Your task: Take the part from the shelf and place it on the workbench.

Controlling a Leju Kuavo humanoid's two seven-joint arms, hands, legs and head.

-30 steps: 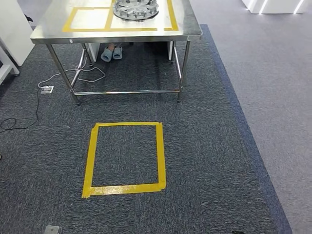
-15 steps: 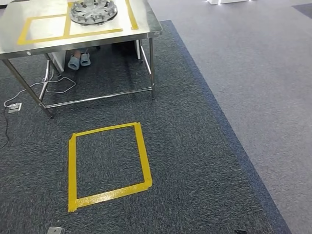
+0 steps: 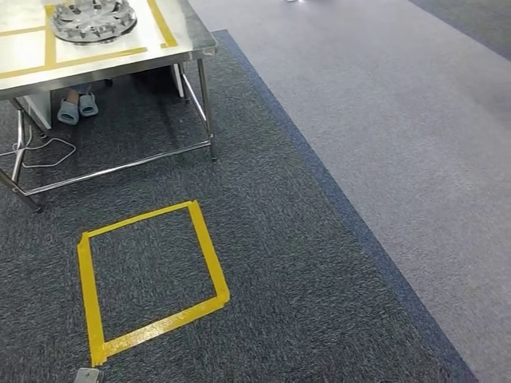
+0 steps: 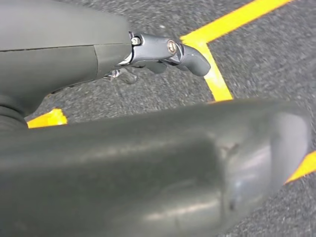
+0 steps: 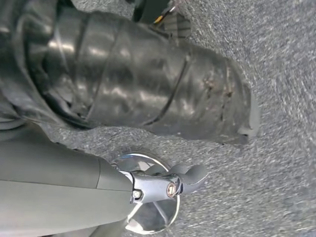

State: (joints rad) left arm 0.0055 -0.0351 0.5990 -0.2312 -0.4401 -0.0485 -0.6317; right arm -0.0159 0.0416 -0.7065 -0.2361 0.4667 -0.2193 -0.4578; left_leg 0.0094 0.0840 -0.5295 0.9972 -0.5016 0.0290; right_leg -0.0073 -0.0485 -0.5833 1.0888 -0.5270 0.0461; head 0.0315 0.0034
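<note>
a: steel first. the shiny stainless-steel bench [image 3: 180, 36] stands at the far left of our head view, and the round grey metal part with spokes [image 3: 93, 17] lies on it inside a yellow tape outline [image 3: 158, 22]. we judge the outline marks where parts belong.

b: so a part is on the bench. and our hands?

a: both arms hang toward the dark grey carpet [image 3: 271, 239]. in the left wrist view our left hand [image 4: 156, 52] shows a thick thumb and a dark finger stretched out apart, with nothing between them. our right hand [image 5: 169, 185] looks the same in its own view, fingers loose and unclamped.

b: what do the wrist views add?

a: the left one looks down on the yellow tape square on the floor [image 3: 151, 279], likely a standing mark. the right one shows a round shiny metal disc [image 5: 149, 217] set in the carpet beyond the fingers.

b: and the head view gives the pale grey floor [image 3: 391, 120] beyond the carpet.
</note>
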